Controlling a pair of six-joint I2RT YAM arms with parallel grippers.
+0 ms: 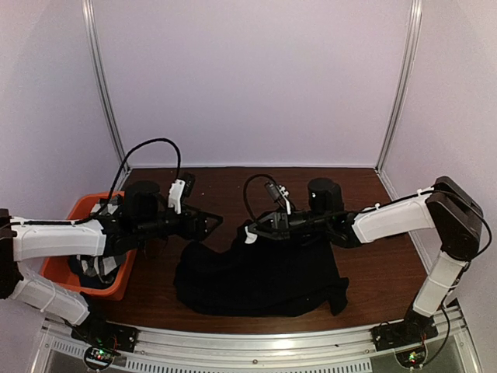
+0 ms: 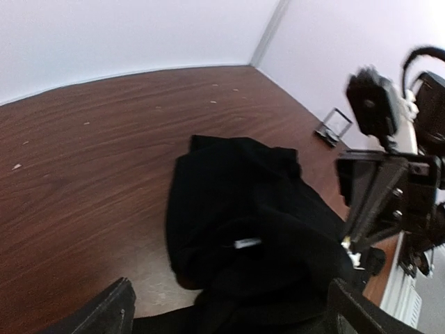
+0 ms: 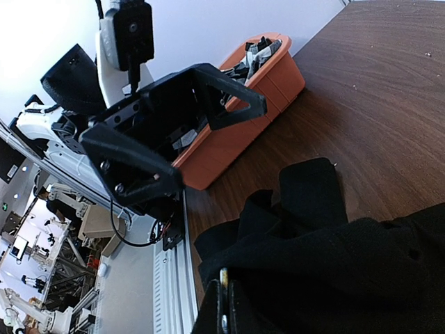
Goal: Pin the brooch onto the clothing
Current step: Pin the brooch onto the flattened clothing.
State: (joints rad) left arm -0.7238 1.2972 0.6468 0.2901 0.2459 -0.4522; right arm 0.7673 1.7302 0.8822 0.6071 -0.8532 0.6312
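Bin [image 1: 78, 214], orange, with checked cloth [image 1: 97, 268], sits left of crumpled T-shirt [image 1: 264, 276]; left gripper [image 1: 208, 224] gapes empty between them; right gripper [image 1: 252, 231] pinches brooch over T-shirt's far edge.

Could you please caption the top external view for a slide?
Open left gripper faces shut right gripper beside a crumpled black T-shirt; orange bin at left.
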